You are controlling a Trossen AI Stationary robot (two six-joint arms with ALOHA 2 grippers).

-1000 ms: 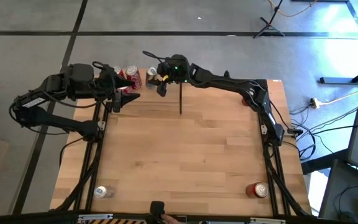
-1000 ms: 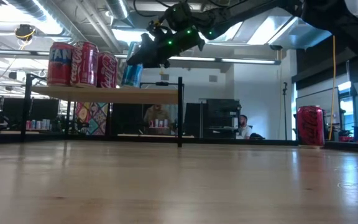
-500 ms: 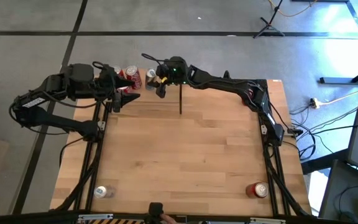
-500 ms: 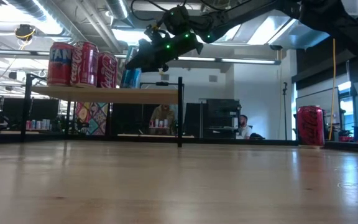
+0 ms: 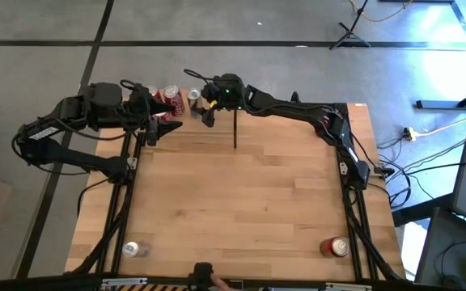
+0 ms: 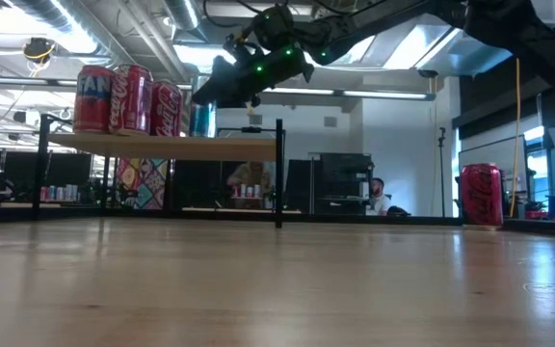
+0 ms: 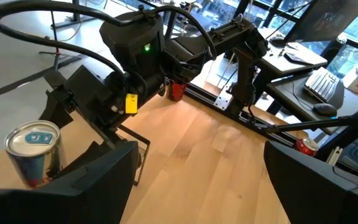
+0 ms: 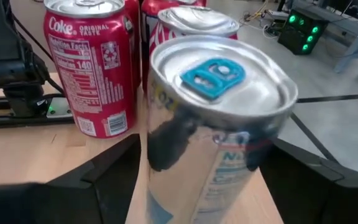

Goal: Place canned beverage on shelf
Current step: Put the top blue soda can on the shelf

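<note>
Wooden counter (image 5: 241, 202), shelf (image 6: 162, 145) at far left. Blue can (image 8: 213, 124) stands on it beside red cans (image 6: 128, 98). Right fingers (image 8: 110, 168) spread around it, not gripping; we'd back straight off. Left fingers (image 7: 104, 171) spread, empty, waiting nearby.

Light wood on the surface (image 5: 241, 202), smooth planks with a soft satin sheen in the low view. The shelf (image 6: 167, 146) is the same pale wood on thin matt black metal posts. The silver can (image 8: 213, 118) is bright, mirror-glossy metal with a blue pull tab; beside it the red Coke can (image 8: 92, 68) shines glossy too. Both arms look matt black plastic and metal, right tool (image 5: 203, 115) included. Grey floor (image 5: 47, 24), dull and smooth.
</note>
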